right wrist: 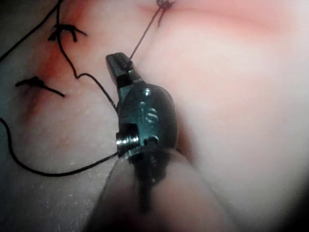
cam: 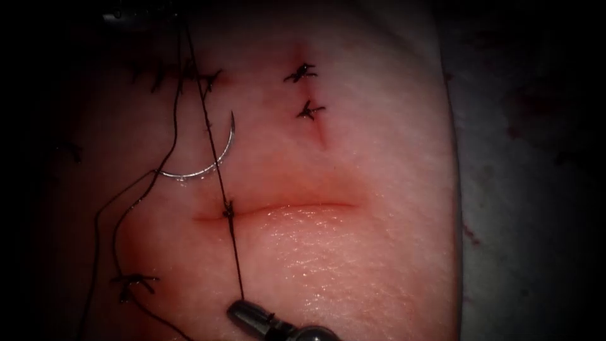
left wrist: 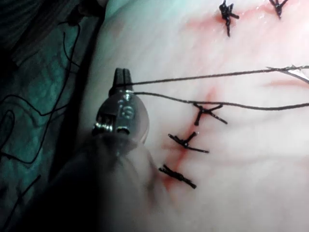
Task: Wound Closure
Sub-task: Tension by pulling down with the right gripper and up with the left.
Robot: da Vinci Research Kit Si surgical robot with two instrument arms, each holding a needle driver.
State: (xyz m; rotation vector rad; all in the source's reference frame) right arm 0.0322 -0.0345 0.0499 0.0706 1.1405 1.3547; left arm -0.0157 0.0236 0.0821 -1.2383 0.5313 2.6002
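The cut (cam: 284, 206) runs across the pink tissue (cam: 353, 252). A knot (cam: 228, 209) sits on the cut near its left end. Dark thread (cam: 214, 158) runs taut from the frame's upper left, through the knot, down to my right tool (cam: 243, 306), whose jaws are shut on it. In the right wrist view the right tool (right wrist: 116, 60) grips the strand leading to the knot (right wrist: 164, 4). My left tool (left wrist: 123, 72) is shut on thread (left wrist: 203, 77) stretching away from it. The curved needle (cam: 211, 161) lies free on the tissue above the cut's left end, held by neither tool.
Tied stitches with cut ends sit at the upper middle (cam: 302, 72) (cam: 310, 110), the upper left (cam: 202, 79) and the lower left (cam: 136, 281). Slack thread (cam: 104, 215) loops down the left side. The tissue's right edge (cam: 456, 189) borders dark cloth.
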